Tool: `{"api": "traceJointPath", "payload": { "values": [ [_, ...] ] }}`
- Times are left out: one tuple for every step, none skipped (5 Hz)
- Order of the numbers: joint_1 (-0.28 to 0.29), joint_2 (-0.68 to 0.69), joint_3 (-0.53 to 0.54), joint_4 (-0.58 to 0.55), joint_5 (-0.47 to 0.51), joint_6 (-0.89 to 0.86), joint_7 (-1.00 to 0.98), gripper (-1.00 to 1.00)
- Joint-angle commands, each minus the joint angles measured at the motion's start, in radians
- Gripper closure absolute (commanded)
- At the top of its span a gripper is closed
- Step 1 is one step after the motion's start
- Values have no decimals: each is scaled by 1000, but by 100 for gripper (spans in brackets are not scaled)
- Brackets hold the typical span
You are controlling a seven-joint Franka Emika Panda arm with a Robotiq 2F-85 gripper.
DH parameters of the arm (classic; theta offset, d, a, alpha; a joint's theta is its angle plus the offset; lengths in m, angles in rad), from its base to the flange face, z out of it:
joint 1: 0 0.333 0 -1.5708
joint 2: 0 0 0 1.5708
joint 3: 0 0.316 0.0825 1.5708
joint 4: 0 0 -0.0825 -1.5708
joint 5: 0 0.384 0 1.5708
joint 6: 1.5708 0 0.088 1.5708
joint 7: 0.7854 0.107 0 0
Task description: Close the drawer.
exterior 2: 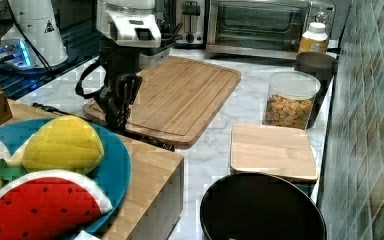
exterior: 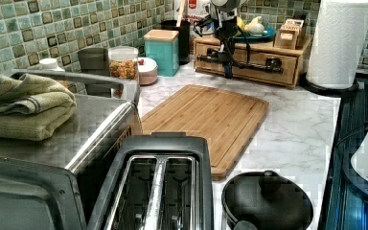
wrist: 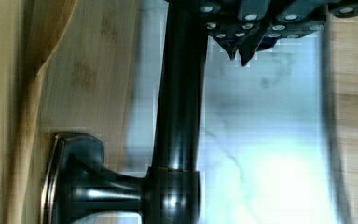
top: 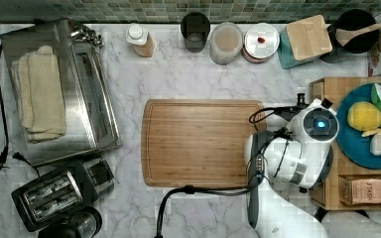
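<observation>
You've got the gripper [exterior: 227,60] down at the drawer [exterior: 249,61], right in front of its black bar handle [exterior: 263,67]. The drawer sits in the wooden cabinet [exterior: 287,50] at the back of the marble counter [exterior: 297,124] in the left view, beside the paper towel roll [exterior: 338,43]; in the top view the cabinet is at the top view's right edge, under the arm. In the wrist view the handle [wrist: 179,93] runs just beside the fingertips [wrist: 240,53], which look pressed together with nothing between them; handle passes next to them, not inside. Whether they touch the bar you can't tell from this. The drawer front [wrist: 88,70] sits behind the handle, and how far out it is you can't tell. In the right view the gripper [exterior 2: 117,107] hangs over the cabinet's front edge, next to the cutting board [exterior 2: 180,95]. Blue plate [exterior 2: 115,170] with toy fruit on the cabinet top
</observation>
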Motion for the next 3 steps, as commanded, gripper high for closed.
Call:
{"api": "traceJointPath", "payload": {
  "values": [
    [-119, -105, -103, 61, 17, 117, -48, 100],
    [-118, -105, -103, 61, 17, 117, -48, 100],
    [-117, -105, -104, 61, 18, 117, -48, 100]
  ]
}}
